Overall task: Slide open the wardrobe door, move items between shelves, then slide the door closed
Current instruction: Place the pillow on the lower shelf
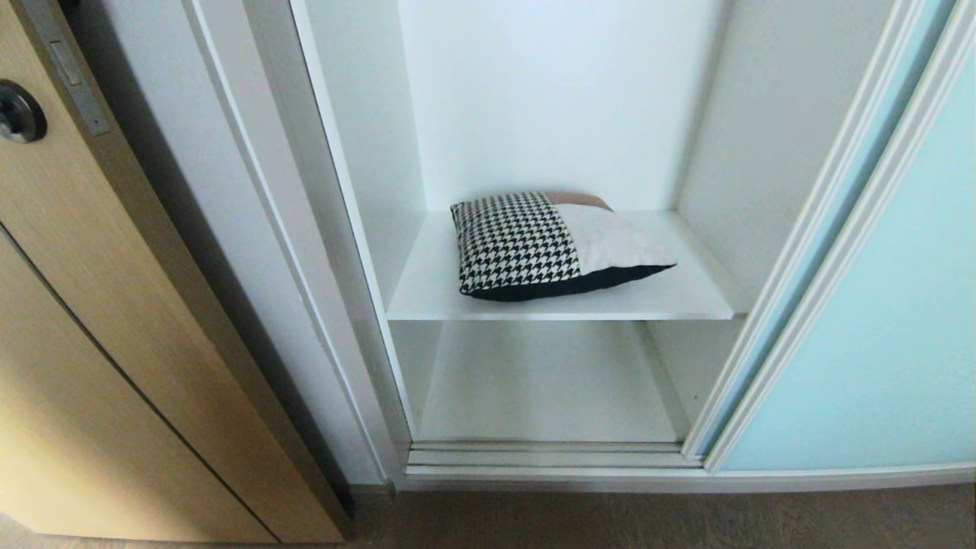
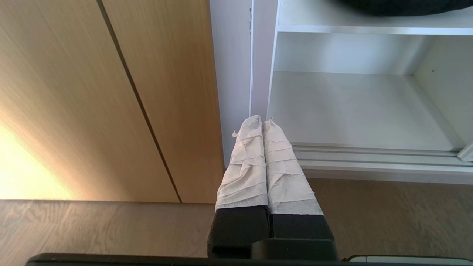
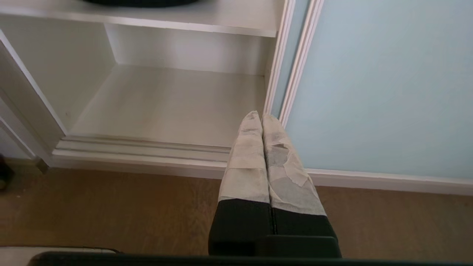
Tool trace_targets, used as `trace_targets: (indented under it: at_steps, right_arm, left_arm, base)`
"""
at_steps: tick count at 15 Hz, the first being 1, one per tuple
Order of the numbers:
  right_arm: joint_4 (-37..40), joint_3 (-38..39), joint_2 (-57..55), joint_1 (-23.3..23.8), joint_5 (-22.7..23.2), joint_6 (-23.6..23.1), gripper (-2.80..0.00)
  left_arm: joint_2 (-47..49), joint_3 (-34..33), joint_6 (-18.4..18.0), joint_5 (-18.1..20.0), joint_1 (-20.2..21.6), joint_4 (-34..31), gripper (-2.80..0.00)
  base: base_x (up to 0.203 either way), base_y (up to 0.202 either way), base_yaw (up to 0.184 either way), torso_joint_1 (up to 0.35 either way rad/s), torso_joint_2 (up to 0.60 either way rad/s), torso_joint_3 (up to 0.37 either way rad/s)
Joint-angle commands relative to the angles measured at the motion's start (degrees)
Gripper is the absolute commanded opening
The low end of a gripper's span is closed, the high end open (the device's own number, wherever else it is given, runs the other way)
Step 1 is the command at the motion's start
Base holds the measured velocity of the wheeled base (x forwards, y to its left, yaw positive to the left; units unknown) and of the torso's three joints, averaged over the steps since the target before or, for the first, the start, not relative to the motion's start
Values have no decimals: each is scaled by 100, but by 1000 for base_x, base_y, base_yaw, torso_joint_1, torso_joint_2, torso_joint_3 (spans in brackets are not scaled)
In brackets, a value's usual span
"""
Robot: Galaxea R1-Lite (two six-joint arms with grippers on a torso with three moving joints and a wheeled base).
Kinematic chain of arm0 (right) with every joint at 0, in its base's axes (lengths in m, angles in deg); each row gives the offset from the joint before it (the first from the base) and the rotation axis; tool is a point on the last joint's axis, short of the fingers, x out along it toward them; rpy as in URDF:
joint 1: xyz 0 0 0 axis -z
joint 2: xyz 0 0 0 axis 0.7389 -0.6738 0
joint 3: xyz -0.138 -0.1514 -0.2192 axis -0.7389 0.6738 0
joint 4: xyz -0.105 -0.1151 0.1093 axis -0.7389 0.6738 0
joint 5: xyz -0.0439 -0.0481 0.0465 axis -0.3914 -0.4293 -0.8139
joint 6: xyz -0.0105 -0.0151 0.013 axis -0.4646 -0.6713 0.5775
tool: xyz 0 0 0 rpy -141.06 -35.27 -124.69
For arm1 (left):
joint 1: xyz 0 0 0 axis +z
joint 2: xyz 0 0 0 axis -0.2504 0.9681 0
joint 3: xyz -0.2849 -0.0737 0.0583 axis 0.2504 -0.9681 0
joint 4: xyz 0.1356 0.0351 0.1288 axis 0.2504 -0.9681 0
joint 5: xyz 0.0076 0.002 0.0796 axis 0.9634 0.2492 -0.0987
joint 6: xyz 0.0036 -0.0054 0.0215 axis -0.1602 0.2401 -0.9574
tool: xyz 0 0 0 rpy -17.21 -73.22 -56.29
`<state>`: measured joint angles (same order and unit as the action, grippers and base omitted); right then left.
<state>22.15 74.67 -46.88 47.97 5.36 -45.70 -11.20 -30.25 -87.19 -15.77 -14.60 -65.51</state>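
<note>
Nearest the robot, both arms sit low over the brown floor (image 3: 111, 210) in front of the wardrobe, and neither shows in the head view. The left gripper (image 2: 262, 122) has its two tape-wrapped fingers (image 2: 244, 166) pressed together with nothing between them; its tips point toward the wardrobe's left upright, where the tan wood-grain door (image 1: 114, 343) (the one with a dark round handle (image 1: 19, 113)) meets the white frame. The right gripper (image 3: 261, 115) is likewise closed tight and empty, its tips aimed at the slim frame edge of the sliding wardrobe door (image 1: 877, 320), a pale aqua frosted panel that stands pushed to the right, leaving the compartment open. Just beyond the grippers run the silver floor tracks (image 1: 549, 456), then the lower shelf (image 1: 541, 389), which is bare white board. Above it and further back is the upper shelf (image 1: 427, 290), and on it lies the cushion (image 1: 545, 244), flat, slightly askew, with its houndstooth patch to the left, cream patch to the right, a strip of rust-brown at the rear and its black back showing along the front edge. The cushion is well apart from both grippers: it lies higher than they do and deeper in, roughly between their two lines of aim, and from each wrist view only its dark underside peeks over the shelf lip.
</note>
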Motion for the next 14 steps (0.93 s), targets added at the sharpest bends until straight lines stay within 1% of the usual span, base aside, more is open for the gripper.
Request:
trace_targets:
  at_steps: [1, 2, 4, 6, 8, 9, 11, 13, 14]
  right_arm:
    - [-23, -206, -12, -1, -103, 37, -280]
    - [52, -636, -132, -2, -192, 36, -280]
    - [362, -1862, -620, -4, -225, 46, -280]
    - [800, -2853, -1149, 20, -51, -31, -280]
    - [1114, -3511, -1893, 136, 141, -169, -280]
    - [1249, -3930, -2385, 168, 239, -140, -280]
    - [1526, -4813, -3368, 185, 551, 124, -280]
    - [1933, -5786, -4265, 187, 1033, 512, -280]
    - [2235, -6306, -4699, 169, 1343, 764, -280]
  left_arm:
    - [9, -1, 6, 4, 1, 5, -280]
    - [9, -1, 6, 4, 1, -4, -280]
    - [9, -1, 6, 4, 1, 5, -280]
    - [9, -1, 6, -4, 1, 5, -280]
    - [9, -1, 6, 3, 1, -3, -280]
    - [9, -1, 6, 3, 1, -4, -280]
    - [9, -1, 6, 4, 1, 0, -280]
    - [1, -1, 6, 3, 1, -4, -280]
    - [9, -6, 6, -5, 1, 5, -280]
  base:
    - [0, 0, 0, 0, 0, 0]
    - [0, 0, 0, 0, 0, 0]
    - [0, 0, 0, 0, 0, 0]
    - [0, 0, 0, 0, 0, 0]
    - [0, 0, 0, 0, 0, 0]
    - [0, 0, 0, 0, 0, 0]
    - [0, 0, 0, 0, 0, 0]
    - [0, 0, 0, 0, 0, 0]
    - [0, 0, 0, 0, 0, 0]
